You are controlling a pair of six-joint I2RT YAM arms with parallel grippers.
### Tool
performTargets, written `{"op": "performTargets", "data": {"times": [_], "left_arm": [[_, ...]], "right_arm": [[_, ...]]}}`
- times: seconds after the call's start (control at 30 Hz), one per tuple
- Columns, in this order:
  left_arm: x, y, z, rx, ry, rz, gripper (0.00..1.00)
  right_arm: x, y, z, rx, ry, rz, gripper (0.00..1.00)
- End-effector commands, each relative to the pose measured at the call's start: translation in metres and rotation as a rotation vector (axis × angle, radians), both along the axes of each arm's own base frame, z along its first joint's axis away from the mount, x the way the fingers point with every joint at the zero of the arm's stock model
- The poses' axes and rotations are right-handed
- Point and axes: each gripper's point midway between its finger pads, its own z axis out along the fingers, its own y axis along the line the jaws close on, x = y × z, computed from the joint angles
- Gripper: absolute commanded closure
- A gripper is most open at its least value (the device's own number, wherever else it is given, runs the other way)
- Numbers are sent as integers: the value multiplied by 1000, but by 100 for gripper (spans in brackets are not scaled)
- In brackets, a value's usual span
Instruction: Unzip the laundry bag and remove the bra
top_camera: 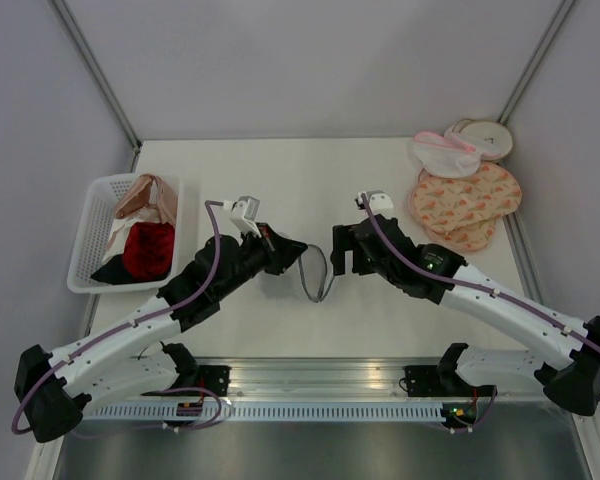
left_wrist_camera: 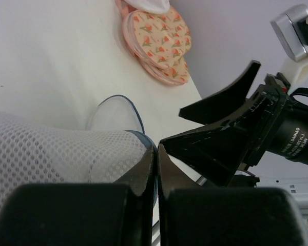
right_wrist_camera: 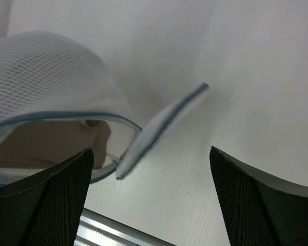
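The laundry bag [top_camera: 316, 272], white mesh with a thin dark rim, hangs from my left gripper above the table's middle, between both arms. My left gripper [top_camera: 288, 251] [left_wrist_camera: 156, 149] is shut on the bag's dark rim, with the mesh [left_wrist_camera: 56, 151] bulging to its left. The bag's round lid flap [right_wrist_camera: 161, 125] hangs open. Inside the opening shows the beige bra [right_wrist_camera: 46, 146]. My right gripper [top_camera: 338, 250] [right_wrist_camera: 150, 154] stands open just right of the bag, its fingers [right_wrist_camera: 51, 200] wide apart with nothing between them, the flap in front of them.
A white basket [top_camera: 90, 225] at the left holds a peach garment [top_camera: 145, 196] and a red one [top_camera: 148, 248]. Peach patterned rounds [top_camera: 465, 203] and a pink-trimmed mesh pouch [top_camera: 445, 152] lie at the back right. A metal rail [top_camera: 310, 380] runs along the near edge.
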Motion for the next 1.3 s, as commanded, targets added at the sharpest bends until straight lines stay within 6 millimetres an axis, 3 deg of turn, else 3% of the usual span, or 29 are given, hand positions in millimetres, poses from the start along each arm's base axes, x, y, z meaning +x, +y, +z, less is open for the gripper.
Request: {"op": "performTargets", "data": {"times": [0.0,0.1,0.2,0.23,0.37,0.47,0.57,0.7,0.93,1.07,1.2,1.27], "left_arm": [[-4,-11,8,40,-27,-84,98],[-3,-8,-9,39,19,-57,98],[-2,-3,-25,31,41,-19,98],[-1,-2,-28,18,54,-8,98],[-1,3,-56,19,125,32,98],[-5,0,-65,-12,155,22,98],[-7,1,-71,-40,174,23,98],[-7,2,-67,-66,179,35,98],[-9,6,-61,-73,175,41,98],[-12,4,-61,-102,175,29,98],[-13,3,-71,-103,198,26,98],[-14,5,-79,-94,208,32,98]], "right_arm": [[6,37,17,68,-15,120,2],[0,51,0,98,47,152,2],[-9,62,-4,179,52,191,2],[-10,66,6,243,33,194,2],[-22,70,9,369,56,175,3],[-30,64,-7,397,92,136,5],[-39,71,-12,448,115,143,7],[-46,77,-34,454,151,150,9],[-30,72,-75,313,173,65,24],[-33,85,-100,276,220,123,22],[-44,117,-117,320,283,234,12],[-47,121,-131,294,302,237,11]]}}
